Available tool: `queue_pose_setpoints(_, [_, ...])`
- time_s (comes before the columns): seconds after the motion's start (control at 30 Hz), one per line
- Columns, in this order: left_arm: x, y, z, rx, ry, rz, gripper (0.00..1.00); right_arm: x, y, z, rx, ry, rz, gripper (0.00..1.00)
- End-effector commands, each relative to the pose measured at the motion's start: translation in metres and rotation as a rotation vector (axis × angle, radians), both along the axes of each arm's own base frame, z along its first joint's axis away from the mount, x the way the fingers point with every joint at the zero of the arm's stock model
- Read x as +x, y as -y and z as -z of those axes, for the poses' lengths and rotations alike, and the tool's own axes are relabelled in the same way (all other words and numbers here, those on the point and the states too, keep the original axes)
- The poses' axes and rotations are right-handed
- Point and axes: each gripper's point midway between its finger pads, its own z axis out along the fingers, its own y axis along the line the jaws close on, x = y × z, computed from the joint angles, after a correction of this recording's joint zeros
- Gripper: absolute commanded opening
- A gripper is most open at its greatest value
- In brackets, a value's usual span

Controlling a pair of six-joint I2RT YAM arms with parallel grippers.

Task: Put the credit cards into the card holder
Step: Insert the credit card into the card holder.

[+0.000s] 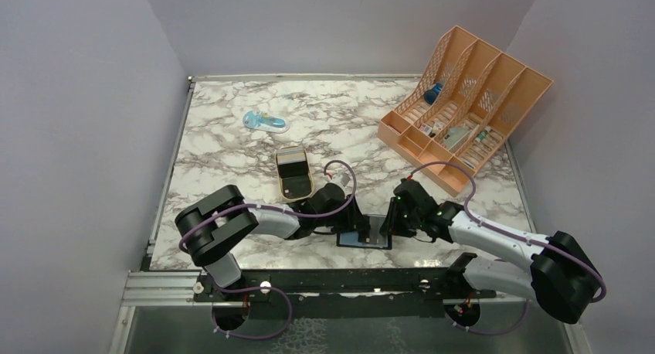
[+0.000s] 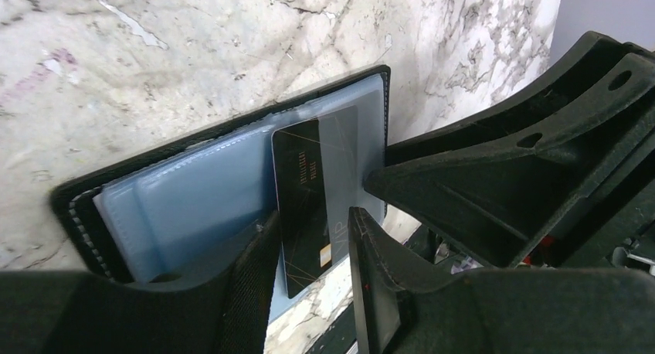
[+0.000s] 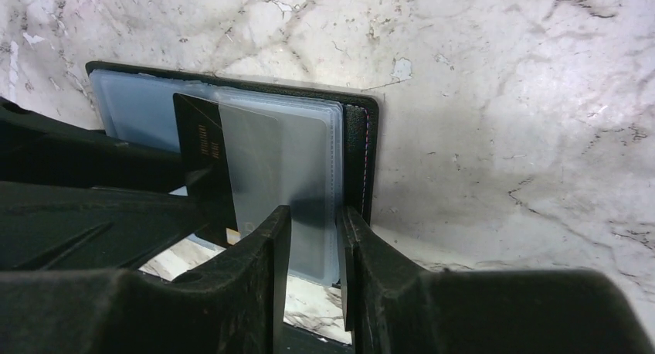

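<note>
Both grippers in on open card holder (image 1: 364,238), lower centre of top view, by near table edge.
L wrist cam: left gripper part open over dark credit card (image 2: 305,184), card's right part under a clear sleeve, mid-frame. R wrist cam: right gripper at holder's clear sleeves, jaws part open, lower centre. Noting gold tin (image 1: 293,175) up-left of holder, apart.
</note>
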Motion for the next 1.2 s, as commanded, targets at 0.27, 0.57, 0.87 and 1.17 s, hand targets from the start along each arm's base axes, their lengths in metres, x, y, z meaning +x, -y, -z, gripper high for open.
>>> queue_pose_setpoints(0.27, [-0.003,0.028,-0.007,-0.007,0.017,0.035,0.35,-0.001,-0.014,0.002,0.084,-0.004,-0.001,0.27])
queue_pose_setpoints(0.57, [0.014,0.030,-0.003,0.024,0.045,-0.045,0.33,0.024,-0.018,-0.005,0.079,0.071,0.059,0.26])
queue_pose_setpoints(0.87, [0.022,0.019,-0.016,0.042,0.101,-0.093,0.40,0.044,-0.010,-0.017,-0.006,0.149,0.075,0.33])
queue_pose_setpoints(1.17, [0.028,-0.001,-0.024,0.166,0.197,-0.063,0.45,0.038,-0.008,-0.032,-0.004,0.182,0.000,0.46])
